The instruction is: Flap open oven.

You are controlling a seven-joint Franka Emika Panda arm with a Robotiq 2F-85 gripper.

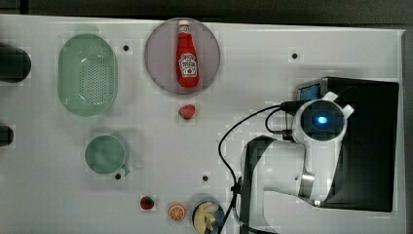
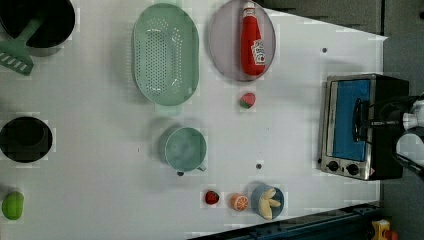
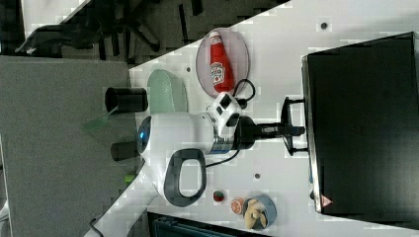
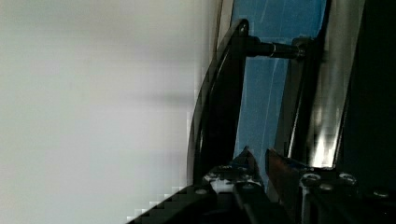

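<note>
Boxy black-topped toaster oven (image 2: 360, 125) with blue glass door at the left view's right table (image 2: 100, 165) edge, door shut, tool (image 4: 257, 163) at its black bar handle (image 4: 219, 93), fingers nearly together beside it

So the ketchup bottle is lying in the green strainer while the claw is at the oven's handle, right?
Not quite. The ketchup bottle lies on the round grey plate, beside the green strainer, as the left view shows. The claw is indeed at the oven handle.
</note>
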